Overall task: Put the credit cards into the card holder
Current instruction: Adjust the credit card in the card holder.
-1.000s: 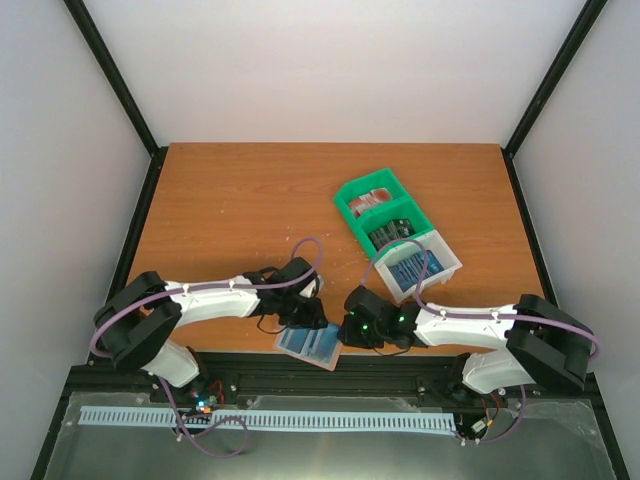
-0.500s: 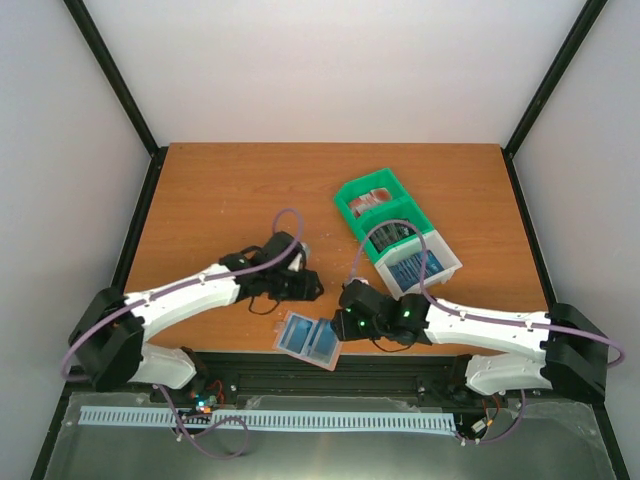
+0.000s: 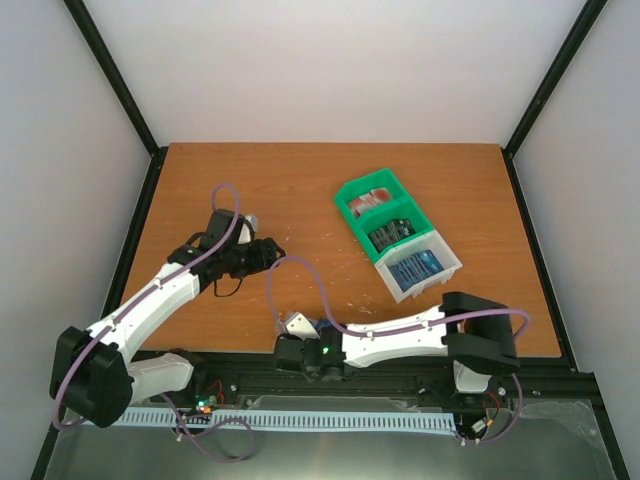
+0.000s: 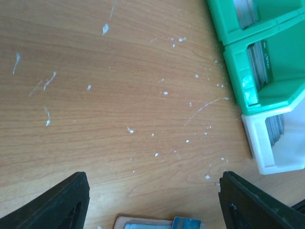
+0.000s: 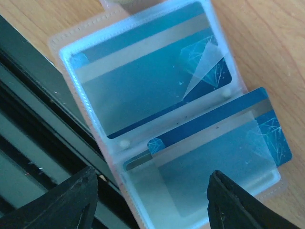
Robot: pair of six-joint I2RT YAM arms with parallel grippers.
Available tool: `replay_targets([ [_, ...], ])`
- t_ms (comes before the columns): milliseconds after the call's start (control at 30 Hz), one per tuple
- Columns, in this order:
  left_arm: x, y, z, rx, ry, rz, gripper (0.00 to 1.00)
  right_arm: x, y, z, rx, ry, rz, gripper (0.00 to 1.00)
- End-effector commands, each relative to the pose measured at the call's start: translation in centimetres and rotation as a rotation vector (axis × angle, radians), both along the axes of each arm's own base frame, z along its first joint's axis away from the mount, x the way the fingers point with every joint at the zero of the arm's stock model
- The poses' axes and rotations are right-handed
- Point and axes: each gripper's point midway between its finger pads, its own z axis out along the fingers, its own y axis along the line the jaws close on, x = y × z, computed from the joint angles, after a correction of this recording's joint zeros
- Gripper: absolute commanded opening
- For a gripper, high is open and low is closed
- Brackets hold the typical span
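Over the table's left half, your left gripper [image 4: 153, 191] hangs wide open, empty. At the near edge, your right gripper [image 5: 151, 191] is partly open, gripping nothing, above the open card holder [image 5: 114, 148]; a blue credit card [image 5: 267, 129] sticks partway out of its lower sleeve.

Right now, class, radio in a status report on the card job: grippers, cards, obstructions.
Left gripper open, empty. Right gripper open above card holder. First blue card sleeved; second blue card sticking partly out. No obstruction seen.
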Motion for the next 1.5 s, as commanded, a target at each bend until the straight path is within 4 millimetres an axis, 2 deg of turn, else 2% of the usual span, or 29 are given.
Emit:
replay_targets([
  [0,-0.9,0.2,-0.5,-0.029,0.019,-0.046,0.76,0.4,-0.3,-0.9,-0.092,-0.056,0.076,0.63],
  [167,-1.3,0.2,-1.3,-0.042,0.032,-0.052,0.76,-0.6,-0.3,-2.1,-0.092,-0.01,0.13,0.61],
  [333,-1.3,0.0,-1.5,-0.049,0.038,-0.059,0.76,-0.4,-1.2,-3.3,-0.144,-0.004,0.13,0.59],
  [467,-1.4,0.0,-1.7,-0.051,0.046,-0.061,0.76,0.8,-2.5,-3.6,-0.157,0.006,0.078,0.52],
  [633,-2.1,0.0,-2.3,-0.058,0.066,-0.065,0.77,2.0,-2.8,-3.1,-0.114,0.013,0.063,0.48],
  [767,-3.2,-0.1,-3.7,-0.073,0.108,-0.08,0.77,3.0,-3.3,-3.3,-0.091,0.032,0.069,0.46],
  [933,-5.5,-1.0,-5.5,-0.137,0.153,-0.158,0.77,4.9,-4.8,-3.7,-0.069,0.053,0.053,0.45],
  [1067,-6.8,-1.5,-6.2,-0.167,0.157,-0.194,0.79,6.0,-3.8,-1.6,0.028,0.042,0.045,0.46],
  [1133,-6.9,-2.1,-6.1,-0.157,0.14,-0.203,0.81,6.0,-2.8,0.2,0.115,0.038,0.033,0.51],
  [1233,-6.8,-3.0,-6.5,-0.091,0.125,-0.211,0.83,6.4,-2.9,2.3,0.206,0.025,-0.056,0.56],
  [1333,-6.1,-2.8,-7.6,0.027,0.123,-0.171,0.83,6.9,-4.5,3.1,0.255,0.024,-0.192,0.57],
  [1467,-5.8,-4.2,-7.9,0.08,0.108,-0.213,0.83,7.6,-8.7,2.7,0.302,0.06,-0.461,0.57],
])
